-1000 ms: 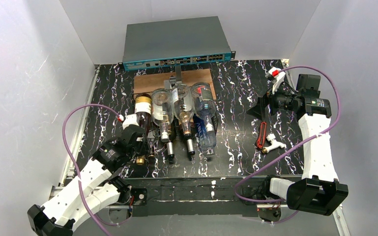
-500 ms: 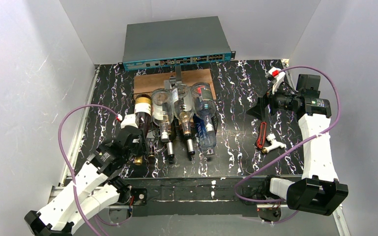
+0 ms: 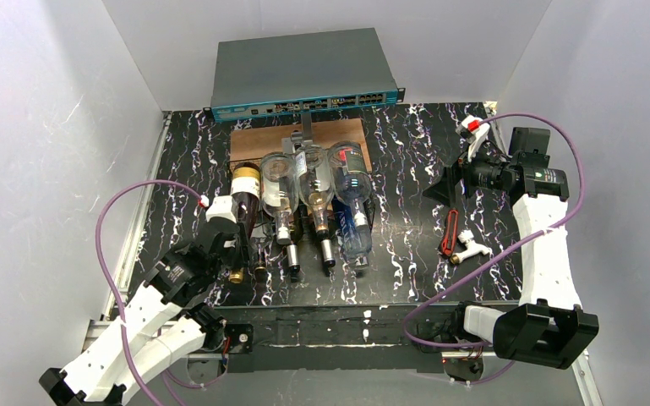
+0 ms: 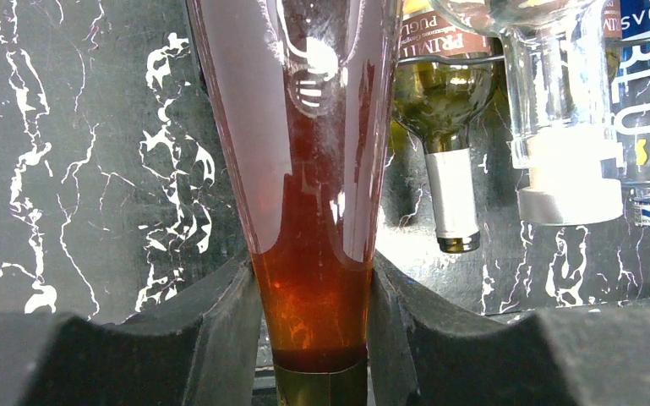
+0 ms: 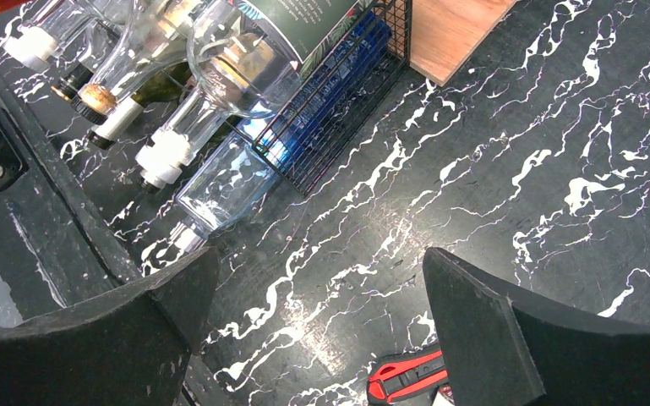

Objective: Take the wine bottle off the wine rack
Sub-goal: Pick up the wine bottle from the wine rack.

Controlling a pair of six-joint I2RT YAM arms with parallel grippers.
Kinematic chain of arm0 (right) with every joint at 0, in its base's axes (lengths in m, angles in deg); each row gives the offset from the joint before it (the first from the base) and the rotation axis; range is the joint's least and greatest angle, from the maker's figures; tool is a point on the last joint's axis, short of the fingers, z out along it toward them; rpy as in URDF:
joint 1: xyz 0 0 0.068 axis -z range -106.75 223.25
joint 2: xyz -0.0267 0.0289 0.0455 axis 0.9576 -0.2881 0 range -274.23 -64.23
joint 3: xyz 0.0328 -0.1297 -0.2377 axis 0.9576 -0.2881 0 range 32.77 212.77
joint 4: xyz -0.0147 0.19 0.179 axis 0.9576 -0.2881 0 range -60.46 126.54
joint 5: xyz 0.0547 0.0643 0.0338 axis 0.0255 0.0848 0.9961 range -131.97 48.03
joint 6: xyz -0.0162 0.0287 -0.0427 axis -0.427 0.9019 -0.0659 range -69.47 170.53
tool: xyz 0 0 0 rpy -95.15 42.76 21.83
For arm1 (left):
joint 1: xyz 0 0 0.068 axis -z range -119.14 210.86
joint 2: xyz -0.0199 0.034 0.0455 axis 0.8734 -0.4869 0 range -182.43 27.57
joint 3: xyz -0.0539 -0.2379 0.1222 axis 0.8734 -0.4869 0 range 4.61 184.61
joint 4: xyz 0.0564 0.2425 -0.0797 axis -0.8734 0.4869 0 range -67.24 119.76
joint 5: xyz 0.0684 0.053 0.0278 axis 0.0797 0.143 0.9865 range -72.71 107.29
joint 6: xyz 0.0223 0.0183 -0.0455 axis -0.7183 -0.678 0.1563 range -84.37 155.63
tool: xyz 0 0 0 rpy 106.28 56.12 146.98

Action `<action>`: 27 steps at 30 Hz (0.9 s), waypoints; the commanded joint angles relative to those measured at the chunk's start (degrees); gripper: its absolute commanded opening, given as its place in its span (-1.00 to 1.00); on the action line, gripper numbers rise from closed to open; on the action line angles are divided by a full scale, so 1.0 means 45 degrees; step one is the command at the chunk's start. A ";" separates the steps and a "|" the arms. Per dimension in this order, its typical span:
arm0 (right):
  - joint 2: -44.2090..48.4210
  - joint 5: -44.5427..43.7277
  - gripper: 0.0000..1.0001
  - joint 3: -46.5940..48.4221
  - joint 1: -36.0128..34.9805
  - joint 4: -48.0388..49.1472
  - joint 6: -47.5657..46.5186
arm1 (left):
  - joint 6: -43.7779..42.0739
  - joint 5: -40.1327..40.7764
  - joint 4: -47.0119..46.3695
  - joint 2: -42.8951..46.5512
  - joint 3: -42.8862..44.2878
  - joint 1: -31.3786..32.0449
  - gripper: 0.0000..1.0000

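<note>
Left end effector [image 4: 314, 321] tight on the wine bottle [image 4: 304, 152] neck; right end effector [image 5: 317, 279] wide apart.

arms [image 3: 549, 254]: white, black joints | cables [image 3: 152, 181]: purple | right tool [image 5: 317, 271] fingers [image 5: 490, 338]: black

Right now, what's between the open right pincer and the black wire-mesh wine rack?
Just bare black marbled tabletop between right pincer and wine rack; right wrist view shows it. The red-handled tool lies off that line, in the top view.
</note>
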 commanded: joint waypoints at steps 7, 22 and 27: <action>-0.0079 0.0581 1.00 0.0110 0.0049 0.0230 0.0110 | -0.1200 0.1968 -0.2387 0.0882 0.1509 -0.0051 -1.00; -0.0974 0.1182 1.00 0.1141 -0.2004 0.0216 0.0791 | -0.1118 0.2298 -0.2675 0.0781 0.1717 -0.0042 -1.00; -0.2226 0.0824 1.00 0.2699 -0.4577 0.0177 0.1867 | -0.0506 0.2460 -0.2456 0.0753 0.1865 -0.0051 -1.00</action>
